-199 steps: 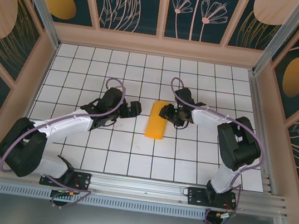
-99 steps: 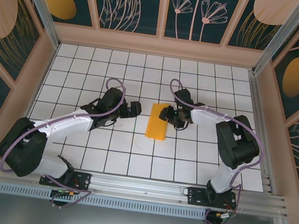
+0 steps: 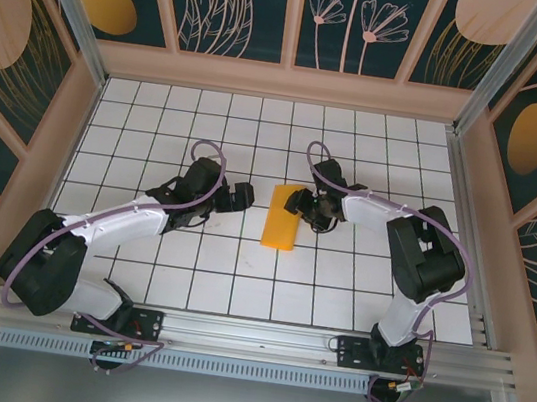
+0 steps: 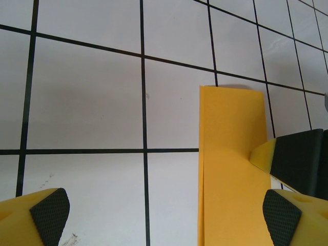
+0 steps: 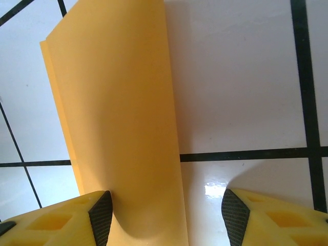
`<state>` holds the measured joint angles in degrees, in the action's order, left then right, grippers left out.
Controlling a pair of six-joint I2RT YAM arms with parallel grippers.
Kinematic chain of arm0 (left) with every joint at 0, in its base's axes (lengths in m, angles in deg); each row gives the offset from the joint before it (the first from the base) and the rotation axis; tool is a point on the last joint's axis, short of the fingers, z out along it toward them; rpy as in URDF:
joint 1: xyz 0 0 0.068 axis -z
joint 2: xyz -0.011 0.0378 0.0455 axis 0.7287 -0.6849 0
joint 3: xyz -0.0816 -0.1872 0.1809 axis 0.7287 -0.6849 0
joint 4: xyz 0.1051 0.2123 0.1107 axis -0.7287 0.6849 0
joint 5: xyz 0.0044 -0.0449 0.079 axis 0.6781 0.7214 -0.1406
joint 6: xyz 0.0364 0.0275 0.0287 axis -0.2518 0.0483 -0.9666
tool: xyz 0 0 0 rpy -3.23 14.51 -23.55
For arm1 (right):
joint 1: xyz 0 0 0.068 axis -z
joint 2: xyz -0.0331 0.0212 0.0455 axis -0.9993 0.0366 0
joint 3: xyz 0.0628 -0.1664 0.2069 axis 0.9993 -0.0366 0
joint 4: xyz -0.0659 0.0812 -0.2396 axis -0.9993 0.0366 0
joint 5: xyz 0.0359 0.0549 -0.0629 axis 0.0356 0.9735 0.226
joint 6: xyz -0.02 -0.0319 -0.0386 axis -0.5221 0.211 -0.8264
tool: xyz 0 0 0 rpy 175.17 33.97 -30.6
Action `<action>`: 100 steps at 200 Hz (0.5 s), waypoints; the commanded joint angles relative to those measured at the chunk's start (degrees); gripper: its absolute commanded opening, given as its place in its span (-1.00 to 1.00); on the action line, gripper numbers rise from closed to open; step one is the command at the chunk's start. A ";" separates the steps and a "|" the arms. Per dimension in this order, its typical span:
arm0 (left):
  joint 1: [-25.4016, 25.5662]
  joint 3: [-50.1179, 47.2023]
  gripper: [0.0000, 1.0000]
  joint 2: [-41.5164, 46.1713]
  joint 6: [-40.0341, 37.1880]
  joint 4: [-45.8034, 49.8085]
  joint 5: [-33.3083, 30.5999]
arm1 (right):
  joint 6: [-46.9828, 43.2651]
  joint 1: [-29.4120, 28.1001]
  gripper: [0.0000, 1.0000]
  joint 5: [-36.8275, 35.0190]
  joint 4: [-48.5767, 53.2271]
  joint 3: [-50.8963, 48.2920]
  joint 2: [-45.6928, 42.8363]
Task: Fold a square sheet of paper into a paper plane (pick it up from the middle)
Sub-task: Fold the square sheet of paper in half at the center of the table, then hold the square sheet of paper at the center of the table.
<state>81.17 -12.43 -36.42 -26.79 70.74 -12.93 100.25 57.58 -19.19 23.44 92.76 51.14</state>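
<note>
Both empty: the left gripper (image 4: 165, 212) gapes wide, the right gripper (image 5: 168, 212), half-open, straddles the edge of the square sheet of paper (image 3: 281, 220).

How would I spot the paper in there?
Look at the white table with black grid lines. Near its middle lies the paper, a narrow folded strip. It is the one flat orange-yellow thing on the white tiles.
</note>
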 commanded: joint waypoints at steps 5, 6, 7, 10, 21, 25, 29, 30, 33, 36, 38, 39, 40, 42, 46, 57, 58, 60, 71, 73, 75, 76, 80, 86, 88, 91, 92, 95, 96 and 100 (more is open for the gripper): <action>-0.30 0.94 0.98 -0.06 -0.84 -0.53 0.47 | -0.82 -0.70 0.29 -2.39 3.27 1.70 2.98; -0.34 0.94 0.98 -0.05 -0.84 -0.46 0.45 | -0.89 -0.70 0.29 -2.40 3.37 1.78 3.08; -0.32 0.94 0.98 -0.09 -0.84 -0.42 0.44 | -0.92 -0.70 0.29 -2.36 3.47 1.82 3.08; -0.29 0.94 0.97 -0.11 -0.83 -0.39 0.43 | -1.21 -0.70 0.29 -2.44 3.74 1.92 3.28; -0.29 0.91 0.98 0.03 -0.91 -0.44 0.43 | -2.00 -0.70 0.31 -2.73 4.56 2.37 3.67; -0.29 0.79 0.98 0.04 -0.93 -0.40 0.35 | -2.18 -0.70 0.32 -2.84 4.76 2.51 3.89; -0.36 0.79 0.98 0.00 -0.89 -0.46 0.35 | -2.24 -0.70 0.32 -2.84 4.94 2.62 4.03; -0.32 0.78 0.98 -0.02 -0.91 -0.46 0.34 | -2.31 -0.70 0.33 -2.84 5.00 2.64 4.11; -0.34 0.77 0.97 0.00 -0.95 -0.42 0.34 | -2.42 -0.65 0.34 -2.84 5.13 2.67 4.17; -0.32 0.78 0.98 -0.04 -0.98 -0.45 0.34 | -2.49 -0.69 0.35 -2.84 5.14 2.73 4.24; -0.30 0.79 0.98 -0.04 -0.94 -0.46 0.34 | -2.66 -0.65 0.35 -2.84 5.22 2.82 4.28; -0.34 0.78 0.98 -0.04 -0.98 -0.46 0.34 | -2.69 -0.68 0.35 -2.84 5.23 2.87 4.30; -0.31 0.82 0.98 -0.04 -0.95 -0.47 0.34 | -2.69 -0.68 0.35 -2.84 5.23 2.87 4.30; -0.30 0.89 0.98 -0.04 -0.89 -0.42 0.34 | -2.79 -0.70 0.36 -2.91 5.30 2.96 4.39; -0.29 0.87 0.98 -0.16 -0.88 -0.45 0.42 | -2.93 -0.70 0.36 -3.08 5.46 3.07 4.47; -0.29 0.90 0.98 -0.15 -0.85 -0.41 0.44 | -2.98 -0.70 0.36 -3.79 6.21 3.42 4.74; -0.29 0.92 0.98 -0.18 -0.85 -0.44 0.43 | -2.94 -0.70 0.36 -3.89 6.38 3.42 4.75; -0.29 0.94 0.97 -0.16 -0.89 -0.46 0.43 | -2.91 -0.70 0.36 -3.89 6.42 3.43 4.75; -0.36 0.91 0.97 -0.13 -0.79 -0.52 0.51 | -3.12 -0.70 0.36 -4.18 6.56 3.62 4.96; -0.33 0.91 0.98 -0.08 -0.81 -0.54 0.51 | -3.21 -0.70 0.36 -4.12 6.51 3.62 5.00; -0.30 0.87 0.98 -0.07 -0.79 -0.55 0.56 | -3.30 -0.70 0.35 -4.02 6.47 3.62 5.08; -0.30 0.86 0.98 -0.05 -0.82 -0.51 0.54 | -3.36 -0.70 0.36 -3.96 6.56 3.66 5.05; -0.29 0.87 0.98 -0.07 -0.77 -0.51 0.51 | -3.42 -0.70 0.36 -3.94 6.60 3.70 5.14; -0.29 0.91 0.98 -0.05 -0.85 -0.48 0.45 | -3.42 -0.70 0.36 -4.28 7.05 3.86 5.27; -0.29 0.87 0.98 -0.11 -0.91 -0.43 0.45 | -3.42 -0.70 0.36 -4.39 7.14 3.92 5.34; -0.29 0.91 0.98 -0.05 -0.85 -0.42 0.51 | -3.42 -0.70 0.36 -4.49 7.24 3.89 5.43; -0.29 0.84 0.98 -0.04 -0.89 -0.40 0.51 | -3.42 -0.70 0.36 -4.46 7.29 3.88 5.44; -0.29 0.78 0.97 -0.09 -0.92 -0.46 0.57 | -3.42 -0.65 0.36 -4.53 7.21 3.84 5.42; -0.29 0.81 0.98 -0.07 -0.93 -0.46 0.59 | -3.42 -0.68 0.36 -4.57 7.23 3.77 5.48; -0.33 0.84 0.98 -0.04 -0.92 -0.43 0.60 | -3.42 -0.70 0.36 -4.59 7.30 3.75 5.46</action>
<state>81.17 -12.43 -36.42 -26.81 70.74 -12.93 98.32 57.05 -20.39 28.23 96.65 53.40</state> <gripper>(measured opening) 0.987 0.679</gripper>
